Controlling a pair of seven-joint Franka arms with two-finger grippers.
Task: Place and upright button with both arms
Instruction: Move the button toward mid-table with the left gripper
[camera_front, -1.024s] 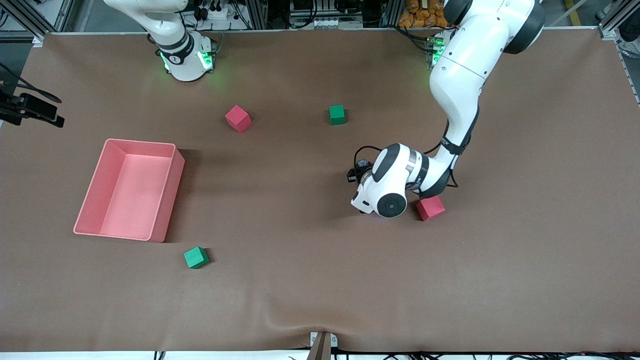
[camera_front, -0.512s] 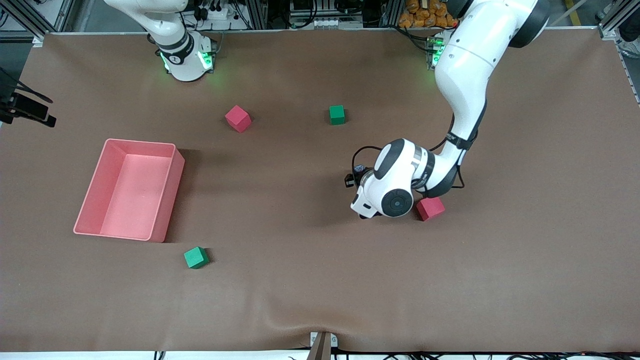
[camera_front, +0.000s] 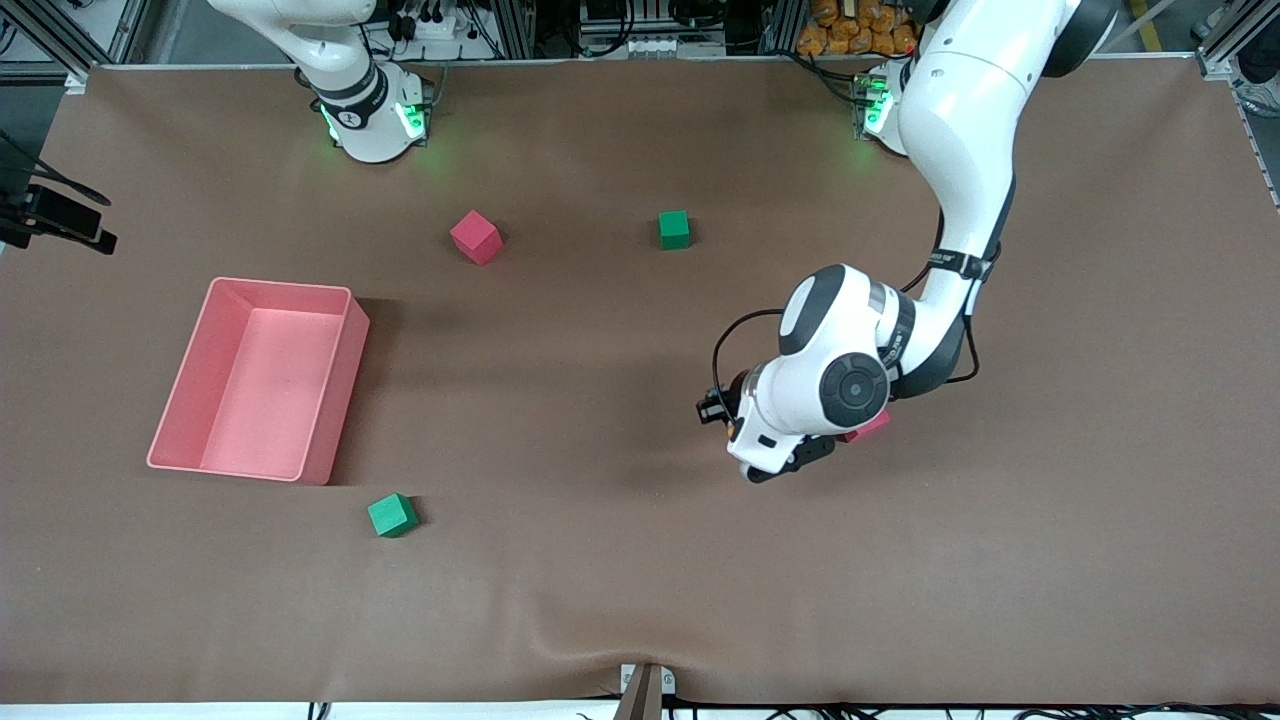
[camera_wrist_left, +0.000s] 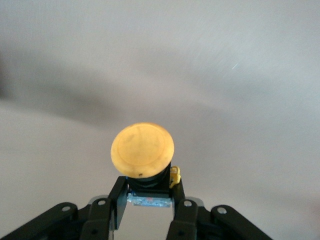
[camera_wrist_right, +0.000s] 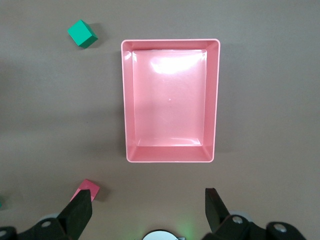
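The left end effector (camera_wrist_left: 149, 207) has its two black fingers (camera_wrist_left: 118, 202) closed narrowly on the black body of the button (camera_wrist_left: 143, 151), whose round orange cap faces toward the wrist camera. A small yellow tab sticks out of the body just under the cap. No lettering can be read on the cap or body. In the front view the left arm (camera_front: 960, 150) reaches down from its base to a spot toward its own end of the table (camera_front: 600, 590), and the wrist (camera_front: 830, 385) hides the button there; the black tip of the left end effector (camera_front: 785, 462) shows beneath it. It seems to hang some way above the table, though the height is hard to judge. A red cube (camera_front: 866, 427) peeks out from under the wrist.

The right end effector (camera_wrist_right: 147, 210) waits with its fingers spread wide and holding nothing, high over the pink bin (camera_wrist_right: 170, 100), which sits toward the right arm's end of the table. A green cube (camera_front: 392, 515) lies nearer the front camera than the bin. Another red cube (camera_front: 475, 236) and another green cube (camera_front: 674, 229) sit nearer the bases. No writing is legible on either arm.
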